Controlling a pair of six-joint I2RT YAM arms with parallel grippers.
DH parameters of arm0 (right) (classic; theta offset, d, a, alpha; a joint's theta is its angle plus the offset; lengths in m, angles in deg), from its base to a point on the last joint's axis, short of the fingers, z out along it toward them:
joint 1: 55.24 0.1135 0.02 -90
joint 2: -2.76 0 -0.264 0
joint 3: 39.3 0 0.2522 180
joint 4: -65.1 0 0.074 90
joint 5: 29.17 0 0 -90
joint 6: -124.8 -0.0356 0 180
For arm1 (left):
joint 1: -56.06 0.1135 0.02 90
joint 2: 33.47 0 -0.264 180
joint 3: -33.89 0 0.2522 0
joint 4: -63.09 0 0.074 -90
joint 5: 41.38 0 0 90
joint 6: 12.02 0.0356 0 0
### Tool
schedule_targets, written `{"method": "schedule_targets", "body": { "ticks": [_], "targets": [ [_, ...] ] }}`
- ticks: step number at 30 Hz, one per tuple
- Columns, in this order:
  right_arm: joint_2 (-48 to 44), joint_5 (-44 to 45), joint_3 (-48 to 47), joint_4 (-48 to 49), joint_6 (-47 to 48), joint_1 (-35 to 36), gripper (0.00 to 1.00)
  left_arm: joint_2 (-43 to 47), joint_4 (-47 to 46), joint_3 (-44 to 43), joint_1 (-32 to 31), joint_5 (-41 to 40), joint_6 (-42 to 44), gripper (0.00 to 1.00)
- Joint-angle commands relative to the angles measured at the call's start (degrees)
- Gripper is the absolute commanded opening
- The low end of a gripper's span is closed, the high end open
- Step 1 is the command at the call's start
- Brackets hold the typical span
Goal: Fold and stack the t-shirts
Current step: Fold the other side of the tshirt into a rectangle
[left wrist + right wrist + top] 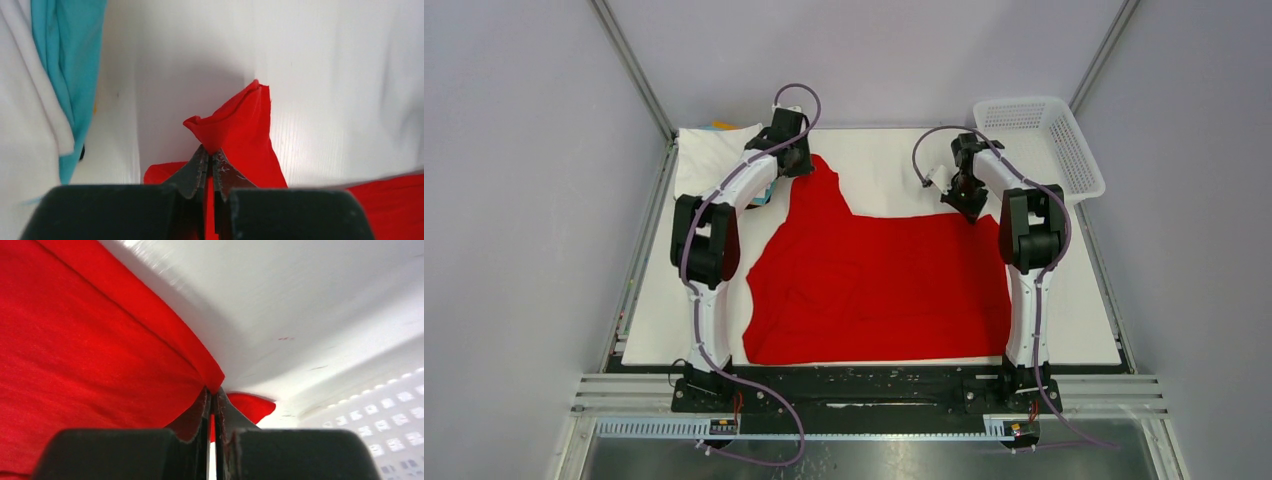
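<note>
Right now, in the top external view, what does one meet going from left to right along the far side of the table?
white folded t-shirt → left tool → red t-shirt → right tool → mesh basket

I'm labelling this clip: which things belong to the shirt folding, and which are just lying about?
Job: red t-shirt, pinched by the left gripper and the right gripper; white t-shirt; cyan t-shirt.
Lying about: white mesh basket.

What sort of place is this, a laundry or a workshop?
Probably a lab test booth, not a laundry: a left arm and right arm bolted to a rail at a white table, plain grey panels on metal framing closing it in, one red t-shirt spread between the arms.
</note>
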Motion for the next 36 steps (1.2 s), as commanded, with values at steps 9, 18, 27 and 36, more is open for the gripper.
{"method": "schedule_targets", "body": {
  "ticks": [9,18,27,36],
  "targets": [
    [-3.87,-4.3,-0.33,5.85,0.47,0.93,0.0,-6.85,0.05,-13.73,1.81,7.93,4.15,0.0],
    [-14.65,0.88,10.53,6.54,6.1,5.7,0.04,2.99,-5.09,-0.07,1.02,17.81,7.12,0.0],
    [-17.51,0.4,11.94,2.49,-1.21,7.0,0.07,6.67,-5.78,6.64,-0.81,18.89,5.76,0.0],
    [-30.81,5.01,31.04,17.57,-7.58,7.63,0.04,12.3,-7.46,15.24,-2.33,17.86,6.01,0.0]
  ]
}}
